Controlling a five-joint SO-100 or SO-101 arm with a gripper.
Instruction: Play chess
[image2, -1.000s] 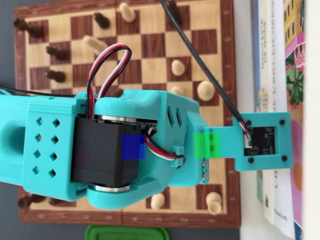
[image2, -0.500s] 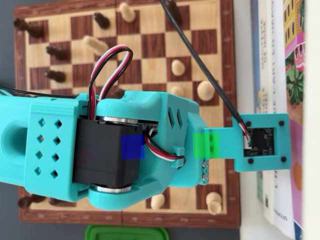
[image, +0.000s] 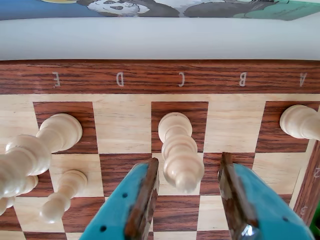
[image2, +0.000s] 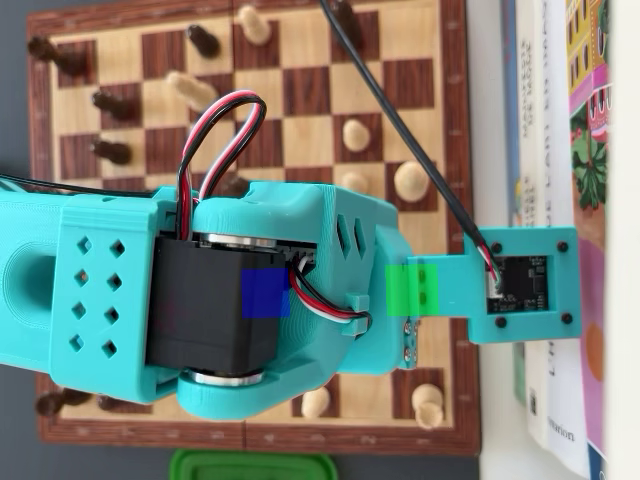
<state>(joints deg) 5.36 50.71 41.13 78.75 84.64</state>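
While the fingers are standing released around the light piece on the chessboard column C, an uneven squeeze risks tipping it toward the neighbouring light pawn.

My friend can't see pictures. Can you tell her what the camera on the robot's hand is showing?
A tall cream wooden chess piece stands between the open turquoise gripper fingers, which are not touching it. It sits on a brown-and-tan wooden chessboard near the edge lettered A to E, with more cream pieces at the left and one at the right.
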